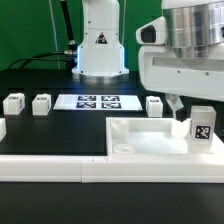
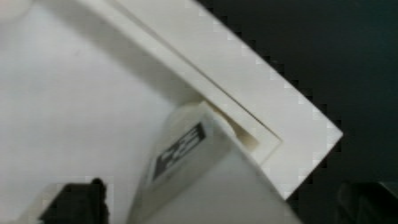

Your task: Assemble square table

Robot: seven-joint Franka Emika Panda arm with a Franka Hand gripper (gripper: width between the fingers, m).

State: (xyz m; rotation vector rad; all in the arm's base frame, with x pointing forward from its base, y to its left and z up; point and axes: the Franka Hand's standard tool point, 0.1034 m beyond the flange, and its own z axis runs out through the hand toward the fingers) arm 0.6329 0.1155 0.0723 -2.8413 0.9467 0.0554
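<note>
Far left: outer leg [image 1: 14, 103] and inner leg [image 1: 41, 103], short white blocks, stand side by side on the black bench [image 1: 50, 135].
Centre rear: marker board [image 1: 97, 101] lies flat.
Right of board: third leg [image 1: 155, 104], just beside the board's end.
Front: border rail [image 1: 50, 165] runs along the bench edge.
Right of centre: square slab [image 1: 140, 138] lies flat, just behind the rail.
Far right: tagged leg [image 1: 201, 127] [image 2: 199, 160] stands upright at the slab's corner.
Claw [image 1: 180, 108] [image 2: 214, 205]: hangs over the tagged leg, fingers [image 2: 75, 200] spread wide, pinching nothing.

upright leg [image 1: 201, 127] blocks one slab [image 1: 145, 140] corner; slab middle open.
</note>
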